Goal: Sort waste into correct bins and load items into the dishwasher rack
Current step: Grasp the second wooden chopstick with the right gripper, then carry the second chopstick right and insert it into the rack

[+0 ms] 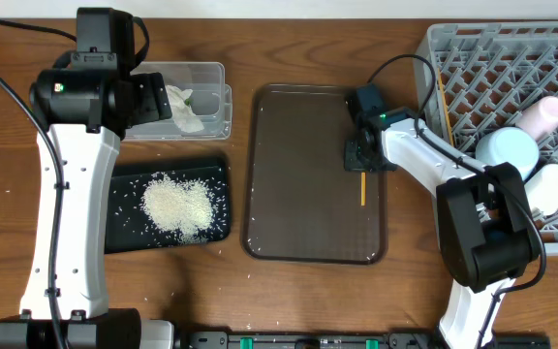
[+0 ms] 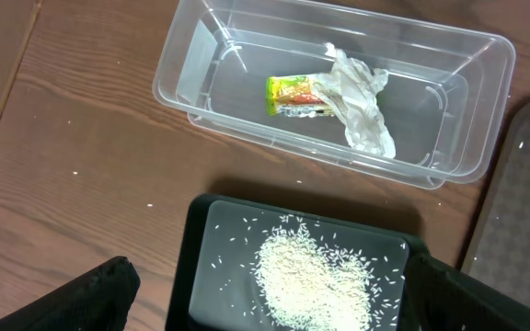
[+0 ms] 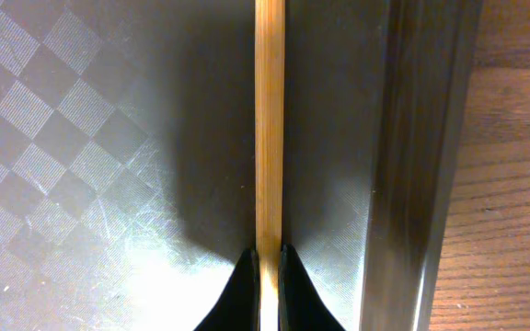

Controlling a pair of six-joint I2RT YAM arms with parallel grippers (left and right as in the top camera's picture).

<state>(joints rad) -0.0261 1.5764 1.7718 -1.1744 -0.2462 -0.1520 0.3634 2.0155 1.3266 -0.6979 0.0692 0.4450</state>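
My right gripper (image 3: 268,262) is shut on a thin wooden chopstick (image 3: 269,119) that lies on the brown serving tray (image 3: 81,138), close to the tray's right rim. Seen from overhead, the right gripper (image 1: 360,160) sits near the chopstick's (image 1: 363,189) middle. My left gripper (image 2: 274,299) hangs open and holds nothing, just beyond the black tray (image 2: 201,267) with its heap of rice (image 2: 316,276). The clear tub (image 2: 201,83) holds the yellow-green wrapper (image 2: 297,97) and the crumpled napkin (image 2: 362,110). The grey rack (image 1: 492,58) carries a pink cup (image 1: 542,114), a light-blue bowl (image 1: 507,147) and a white cup (image 1: 550,184).
A second chopstick (image 1: 444,102) leans in the rack's left part. Loose rice grains lie scattered on the wooden table (image 1: 192,281) around the black tray. The brown tray's raised rim (image 3: 412,165) runs just right of my right fingers.
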